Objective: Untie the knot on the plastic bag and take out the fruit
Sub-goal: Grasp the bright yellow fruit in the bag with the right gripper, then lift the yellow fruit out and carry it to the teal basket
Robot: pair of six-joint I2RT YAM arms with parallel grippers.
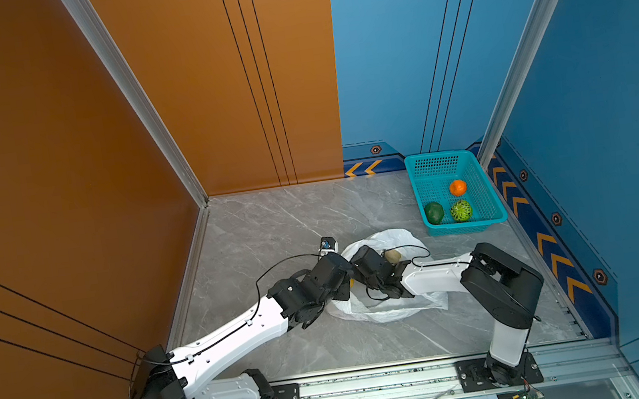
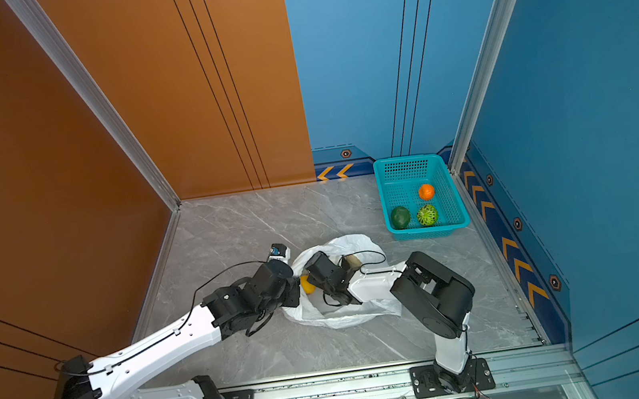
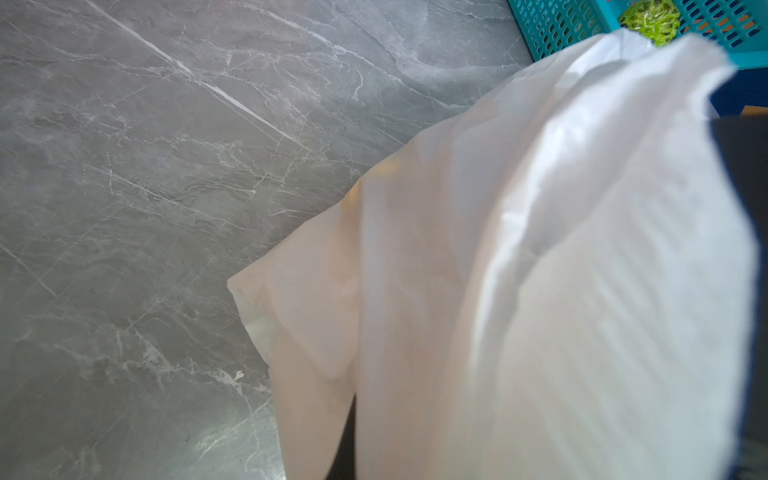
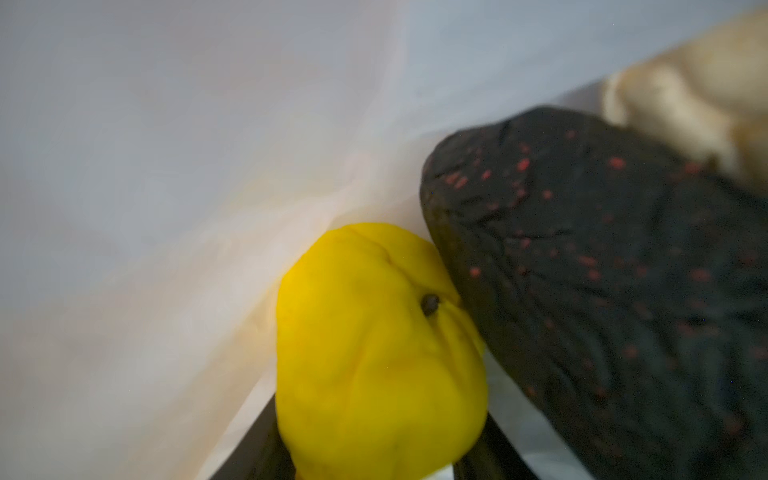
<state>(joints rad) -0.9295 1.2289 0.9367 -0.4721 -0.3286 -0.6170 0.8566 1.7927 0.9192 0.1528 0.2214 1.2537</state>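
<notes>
The white plastic bag (image 1: 391, 310) lies open and crumpled on the grey floor in both top views. The knot is out of view. My left gripper (image 2: 295, 291) is shut on the bag's near-left edge; in the left wrist view the bag (image 3: 540, 270) drapes over its jaws. My right gripper (image 4: 374, 453) reaches inside the bag, its dark fingers (image 4: 266, 449) pressed on both sides of a yellow bumpy fruit (image 4: 374, 353), also seen as the yellow fruit (image 2: 307, 285). A near-black, red-speckled fruit (image 4: 602, 270) touches it. A cream bumpy fruit (image 4: 698, 83) lies beyond.
A teal basket (image 1: 460, 228) stands at the back right corner, holding an orange fruit (image 1: 457, 187), a dark green fruit (image 1: 434, 212) and a bright green scaly fruit (image 1: 460, 211). Walls close in the floor on the left, back and right. The arms' base rail (image 1: 375, 382) runs along the front.
</notes>
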